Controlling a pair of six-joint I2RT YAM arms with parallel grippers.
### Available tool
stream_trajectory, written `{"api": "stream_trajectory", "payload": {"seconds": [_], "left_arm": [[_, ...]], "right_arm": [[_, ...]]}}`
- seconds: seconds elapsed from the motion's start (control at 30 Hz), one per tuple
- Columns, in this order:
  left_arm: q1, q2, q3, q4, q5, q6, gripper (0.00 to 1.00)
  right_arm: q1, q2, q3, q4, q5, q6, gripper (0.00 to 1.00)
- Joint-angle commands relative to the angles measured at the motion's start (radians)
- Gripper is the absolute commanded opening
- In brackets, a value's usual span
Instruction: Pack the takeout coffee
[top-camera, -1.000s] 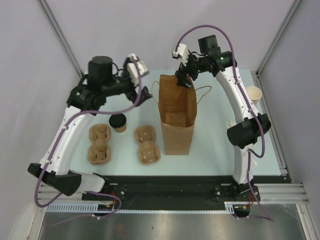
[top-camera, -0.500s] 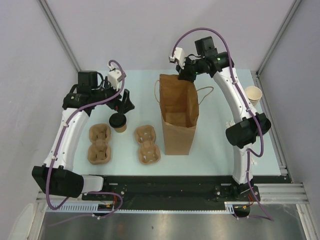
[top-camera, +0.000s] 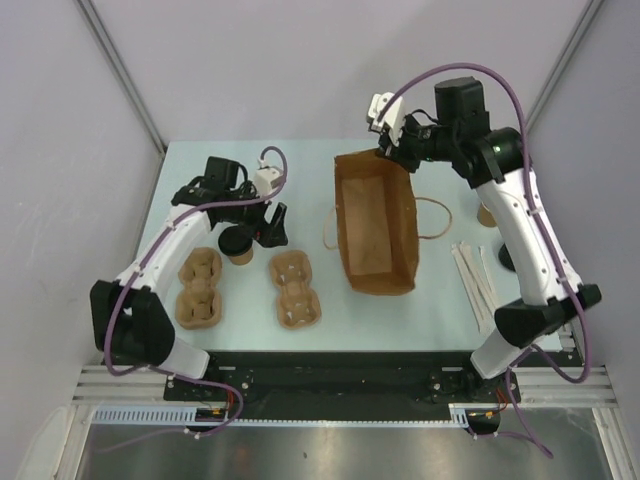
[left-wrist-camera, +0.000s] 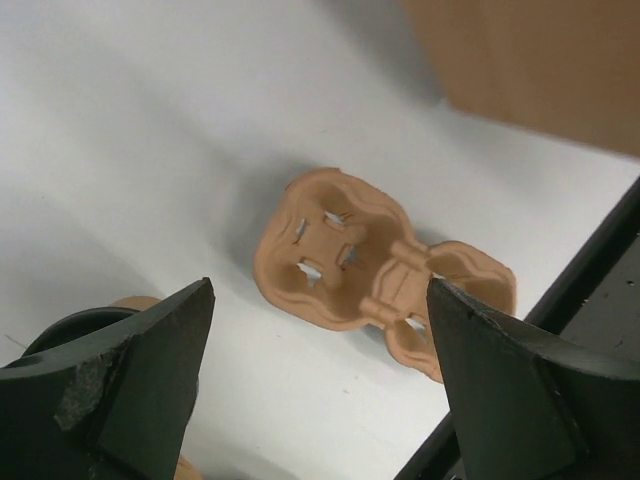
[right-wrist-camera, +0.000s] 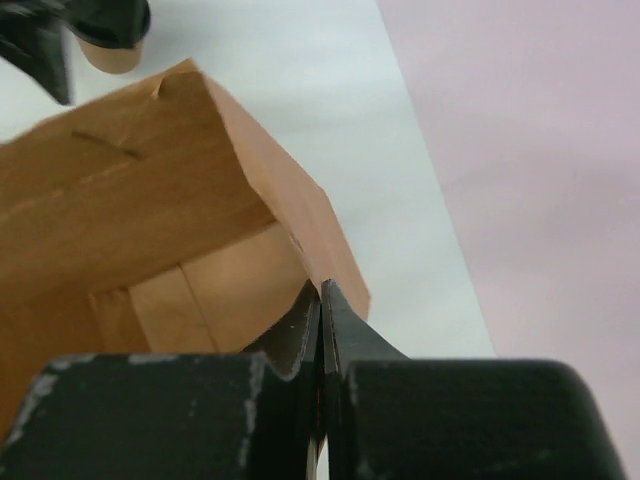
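Paper bag (top-camera: 375, 225) centre-right held up off table (top-camera: 310, 165) by right gripper. Takeout coffee (top-camera: 237, 243) left of bag, at far-right corner of left cup carrier (top-camera: 198, 288). Second cup carrier (top-camera: 295, 288) right of first, near-left of bag. Sticks (top-camera: 475, 280) right of bag. Cup stack (top-camera: 487, 215) on their far side.

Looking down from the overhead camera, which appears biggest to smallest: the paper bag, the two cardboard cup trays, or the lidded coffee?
1. paper bag
2. left cup tray and right cup tray, which look alike in size
3. lidded coffee

Two pulp carriers (top-camera: 199, 288) (top-camera: 295, 288) — one paper bag (top-camera: 375, 225), one lidded coffee (top-camera: 236, 241).
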Motion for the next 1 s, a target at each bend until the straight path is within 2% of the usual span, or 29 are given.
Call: {"api": "stream_trajectory", "payload": {"seconds": [0.0,0.23,0.4,0.53,0.97], "left_arm": [[-0.021,0.077,0.015,0.039,-0.037,0.045,0.92],[-0.079,0.174,0.010,0.045,-0.057,0.087,0.86],[-0.080,0.264,0.044,0.016,-0.067,0.136,0.76],[-0.080,0.292,0.041,0.016,-0.075,0.165,0.73],[-0.097,0.337,-0.006,0.051,-0.083,0.173,0.47]], "right_arm": [[0.030,-0.089,-0.068,0.062,0.051,0.021,0.00],[0.055,-0.143,-0.074,0.033,0.096,0.064,0.00],[0.078,-0.149,-0.051,0.005,0.120,0.123,0.00],[0.085,-0.157,-0.050,-0.006,0.131,0.177,0.00],[0.090,-0.152,-0.022,-0.064,0.142,0.288,0.00]]}}
